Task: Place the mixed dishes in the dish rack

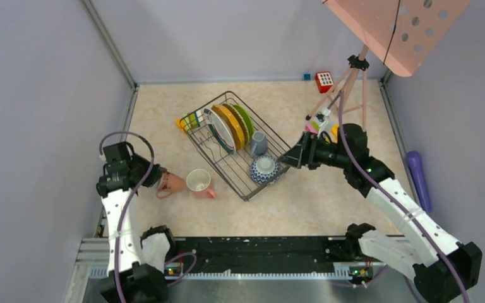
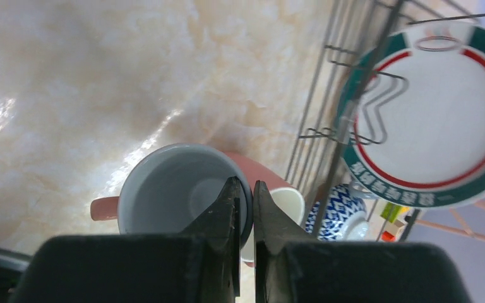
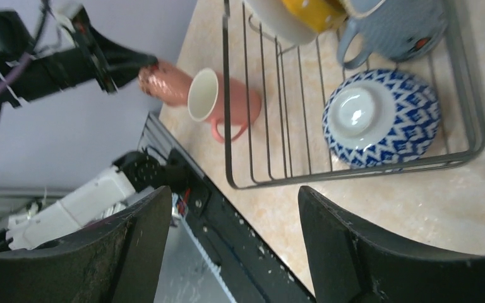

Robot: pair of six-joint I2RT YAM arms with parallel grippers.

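A: The room?
B: Grey walls [image 1: 38, 76], glossy beige marbled tabletop [image 1: 328, 208]; dark wire dish rack [image 1: 218, 165] mid-table.
A: And the grip?
B: The left gripper [image 2: 245, 184] pinches a pink mug [image 1: 172, 183] by its rim, eight o'clock of the rack; the right gripper [image 3: 233, 192] is spread, three o'clock.

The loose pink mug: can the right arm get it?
Probably, but not straight: the dish rack and its bowl sit between the open right gripper and that pink mug, so it must reach over.

The right gripper [image 3: 233, 196] stands wide open over the bench [image 3: 417, 202]. In the rack [image 3: 227, 126], an upside-down bowl [image 3: 382, 120] sits near the grey mug [image 3: 395, 25]. Outside it a pink mug [image 3: 227, 101] stands upright. The left gripper [image 3: 123, 63] meets another pink mug [image 3: 164, 82].
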